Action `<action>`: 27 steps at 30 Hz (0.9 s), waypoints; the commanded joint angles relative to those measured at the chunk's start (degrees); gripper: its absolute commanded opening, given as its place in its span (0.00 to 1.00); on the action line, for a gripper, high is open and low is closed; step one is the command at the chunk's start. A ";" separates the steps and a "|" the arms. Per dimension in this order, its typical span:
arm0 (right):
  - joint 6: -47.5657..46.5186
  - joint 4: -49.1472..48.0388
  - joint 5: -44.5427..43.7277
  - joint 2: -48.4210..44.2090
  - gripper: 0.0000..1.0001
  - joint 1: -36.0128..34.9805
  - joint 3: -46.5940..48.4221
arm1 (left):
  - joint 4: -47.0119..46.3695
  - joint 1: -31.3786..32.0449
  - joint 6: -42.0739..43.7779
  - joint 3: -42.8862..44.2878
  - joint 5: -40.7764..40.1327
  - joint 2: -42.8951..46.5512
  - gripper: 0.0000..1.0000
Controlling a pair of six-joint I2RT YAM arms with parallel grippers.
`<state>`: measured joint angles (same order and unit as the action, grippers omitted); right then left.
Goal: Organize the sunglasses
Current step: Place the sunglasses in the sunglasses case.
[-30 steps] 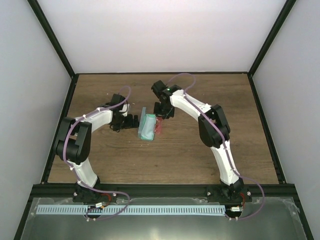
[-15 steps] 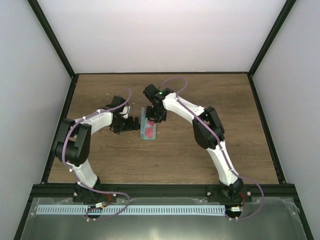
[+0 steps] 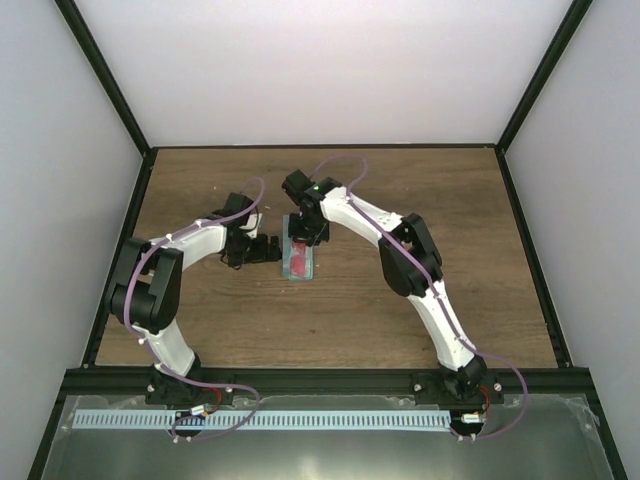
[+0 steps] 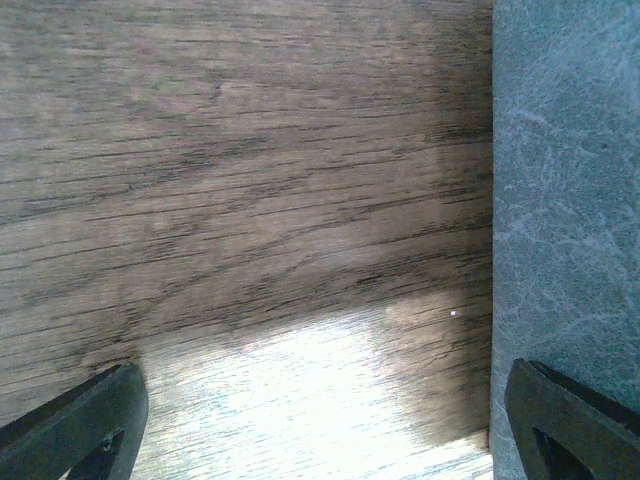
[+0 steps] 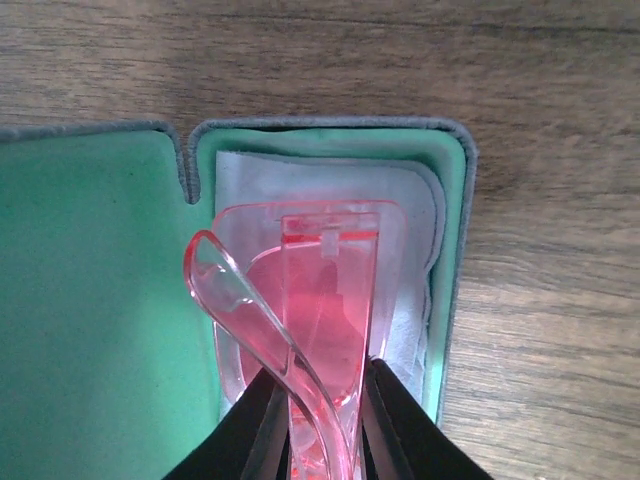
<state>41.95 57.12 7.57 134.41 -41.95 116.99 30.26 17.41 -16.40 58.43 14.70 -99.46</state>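
Leftward over the last second, the right gripper (image 5: pixel 318 400) has moved from the right side of the case (image 5: pixel 456 250) to directly above it, bringing the sunglasses (image 5: pixel 320 290) along. Its fingers (image 5: pixel 395 420) are clamped on the red frame at the bottom centre of the wrist view. One folded arm curves up toward the left of the frame. The glasses sit over a pale cloth (image 5: pixel 410 205) that lies in the right half of the open case. Whether they rest on the cloth cannot be told. The green-lined half of the case fills the left of that view.

In the top view the case lies just left of centre on the table (image 3: pixel 420 300), with red showing inside it. The left gripper (image 3: pixel 268 248) is just to its left with its fingers (image 4: pixel 90 420) spread wide and nothing between them. The case's grey edge runs down the right side of the left wrist view.
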 commanded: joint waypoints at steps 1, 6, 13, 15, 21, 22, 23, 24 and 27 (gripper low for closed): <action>-3.88 1.08 -3.78 0.88 0.09 -0.67 2.77 | 1.03 0.38 0.67 -0.32 0.25 0.02 1.00; -6.31 1.06 -5.47 1.15 0.09 -0.67 3.64 | 1.24 0.39 0.68 -0.26 -0.17 -0.31 1.00; -7.59 0.67 -4.59 2.52 0.10 -0.68 3.61 | 1.88 0.41 0.72 0.40 -0.70 -0.41 1.00; -7.80 0.34 -4.24 2.53 0.10 -0.67 3.60 | 1.98 0.43 0.76 0.50 -0.89 -0.45 1.00; -8.38 -0.21 -4.76 3.07 0.18 -0.67 3.60 | 2.21 0.41 0.80 0.37 -1.16 -0.49 1.00; -8.31 -0.17 -4.69 3.13 0.20 -0.67 3.60 | 2.21 0.43 0.84 0.32 -1.35 -0.47 1.00; -8.21 -0.09 -4.72 2.99 0.21 -0.67 3.60 | 2.27 0.41 0.85 0.28 -1.42 -0.47 1.00; -8.15 -0.01 -4.94 2.67 0.22 -0.67 3.60 | 2.27 0.43 0.85 0.21 -1.50 -0.47 1.00; -8.23 -0.32 -5.78 1.14 0.27 -0.63 3.60 | 2.24 0.36 0.80 0.18 -1.43 -0.64 1.00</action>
<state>34.37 56.90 3.31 136.25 -42.19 118.34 30.72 17.63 -16.21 58.50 14.02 -99.46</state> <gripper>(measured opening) 0.241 0.999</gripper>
